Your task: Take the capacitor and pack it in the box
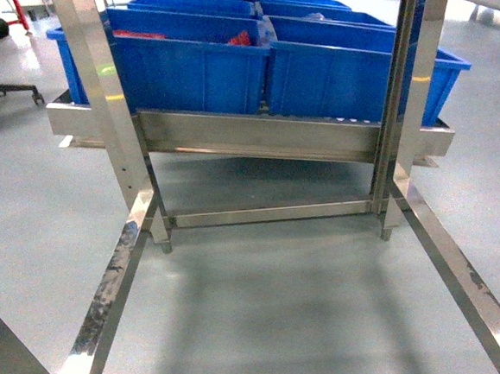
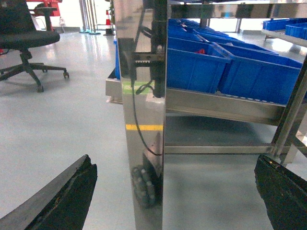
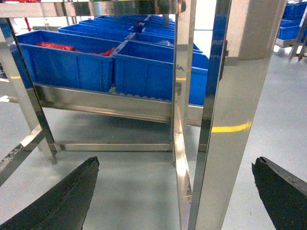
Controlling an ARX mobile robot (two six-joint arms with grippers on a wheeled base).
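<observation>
Progress: nothing of the task looks done yet; by my reading this is the approach stage, with picking and packing both left.
Box: the pale pink tub is not in any view, so I cannot tell where it stands.
Capacitor: none can be made out; red items point(image 1: 240, 39) lie in one of the blue bins point(image 1: 190, 66), too small and blurred to identify.
Left gripper point(image 2: 177, 196): fingers point(image 2: 62, 201) wide apart and empty, a steel upright point(image 2: 144, 120) of the rack showing between them, floor behind.
Right gripper point(image 3: 180, 196): fingers point(image 3: 62, 201) also spread apart, holding nothing, facing another steel post point(image 3: 235, 110) and the bins beyond.
Rack: a steel shelf rail point(image 1: 255, 135) carries the blue bins in rows, tilted slightly toward the robot; neither gripper shows in the head view.
Surroundings: an office chair point(image 2: 26, 40) stands well apart on the grey floor point(image 1: 268, 307).
Left to do: likely reach a bin, find a capacitor, grasp it, then locate the box and place the part inside.
</observation>
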